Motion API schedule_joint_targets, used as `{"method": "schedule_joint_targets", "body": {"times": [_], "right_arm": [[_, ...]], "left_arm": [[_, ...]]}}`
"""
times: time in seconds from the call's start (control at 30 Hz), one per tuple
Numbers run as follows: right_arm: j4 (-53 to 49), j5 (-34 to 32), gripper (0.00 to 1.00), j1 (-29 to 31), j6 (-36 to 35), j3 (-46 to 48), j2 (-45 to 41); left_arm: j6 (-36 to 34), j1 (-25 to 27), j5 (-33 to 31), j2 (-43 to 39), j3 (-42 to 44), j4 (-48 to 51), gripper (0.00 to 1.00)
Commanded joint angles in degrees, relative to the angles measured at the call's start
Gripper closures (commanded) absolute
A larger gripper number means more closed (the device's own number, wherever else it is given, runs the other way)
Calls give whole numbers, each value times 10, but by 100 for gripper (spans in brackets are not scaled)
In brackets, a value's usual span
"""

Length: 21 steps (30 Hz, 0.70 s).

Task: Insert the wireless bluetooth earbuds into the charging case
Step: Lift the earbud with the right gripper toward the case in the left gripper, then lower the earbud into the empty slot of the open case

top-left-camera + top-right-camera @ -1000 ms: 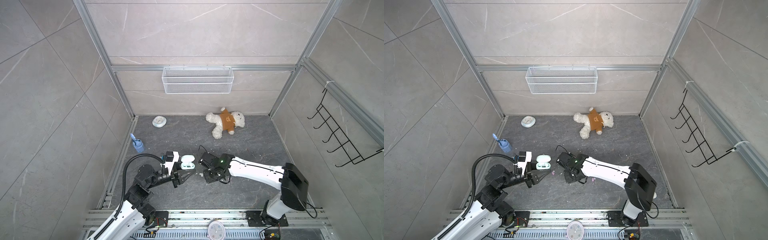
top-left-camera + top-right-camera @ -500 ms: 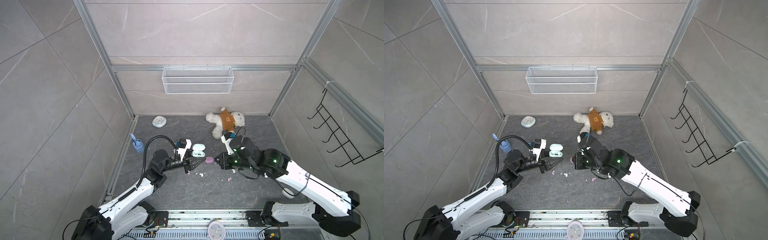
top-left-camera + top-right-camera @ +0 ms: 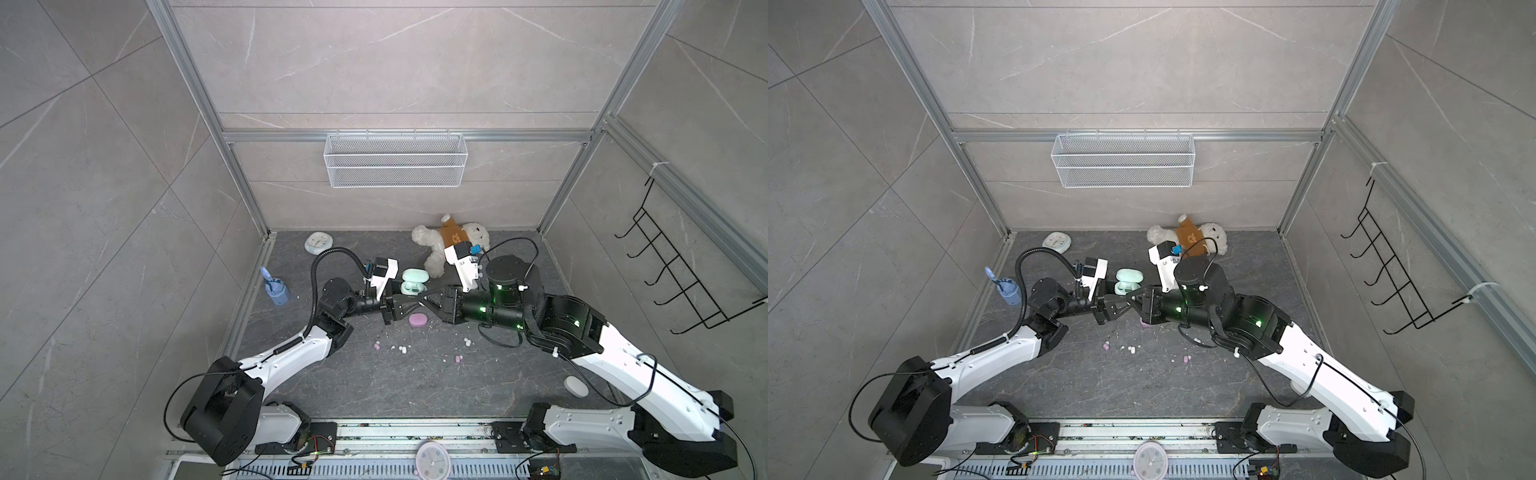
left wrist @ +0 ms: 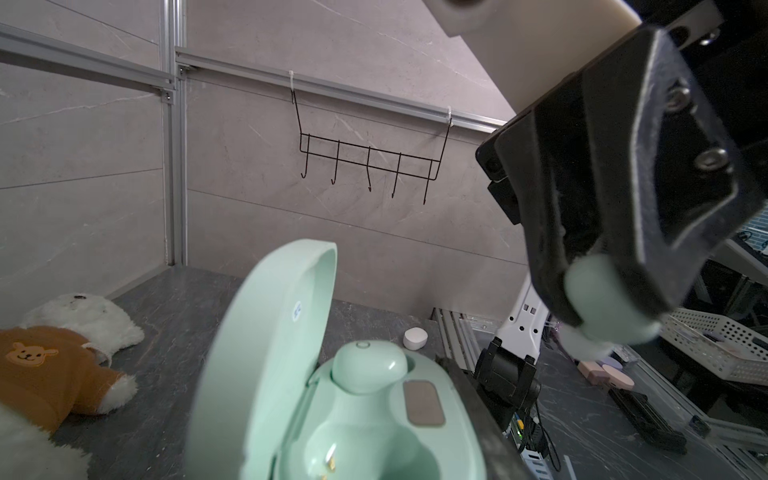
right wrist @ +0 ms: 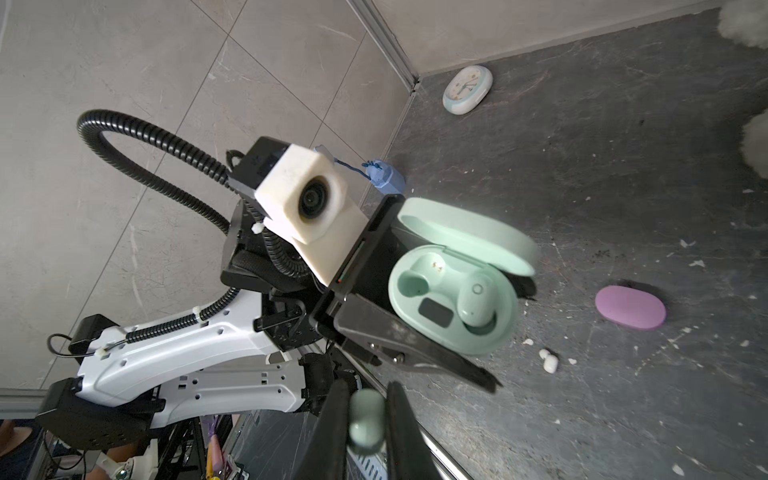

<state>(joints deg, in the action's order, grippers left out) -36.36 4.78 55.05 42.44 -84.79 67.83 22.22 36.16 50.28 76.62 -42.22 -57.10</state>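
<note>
The mint charging case point(image 3: 413, 286) point(image 3: 1128, 282) is held with its lid open, my left gripper point(image 3: 409, 305) shut on its base. In the right wrist view the charging case point(image 5: 453, 299) holds one mint earbud point(image 5: 478, 299) beside an empty socket point(image 5: 413, 284). My right gripper point(image 5: 365, 428) is shut on a second mint earbud point(image 5: 365, 419), its tips point(image 3: 424, 297) just off the case's near side. The left wrist view shows that earbud point(image 4: 602, 307) hanging above and beside the case point(image 4: 365, 415). Loose pink earbuds point(image 3: 377, 345) and white earbuds point(image 3: 402, 349) lie on the floor.
A shut pink case point(image 3: 417, 319) lies under the grippers and a white case point(image 3: 575, 386) by the right arm. A teddy bear point(image 3: 453, 241), a small clock point(image 3: 318, 242) and a blue holder point(image 3: 275, 286) stand further back. A wire basket point(image 3: 395, 166) and hook rack point(image 3: 685, 282) hang on the walls.
Both grippers have moved from near the front toward the middle of the floor. The mint case went with the left one, and the right gripper's tips have closed in on it.
</note>
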Motion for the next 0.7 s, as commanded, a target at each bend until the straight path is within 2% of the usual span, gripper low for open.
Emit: {"method": "schedule_joint_targets", "body": {"times": [0.0,0.67], "right_arm": [[38,8,83,-2,-5,-23,9],[77,12,84,-12,15,-1,31]], "left_arm": [[17,5,27,1,-22,-82,80],[-15,23,20,-43,-5,-48,80]]}}
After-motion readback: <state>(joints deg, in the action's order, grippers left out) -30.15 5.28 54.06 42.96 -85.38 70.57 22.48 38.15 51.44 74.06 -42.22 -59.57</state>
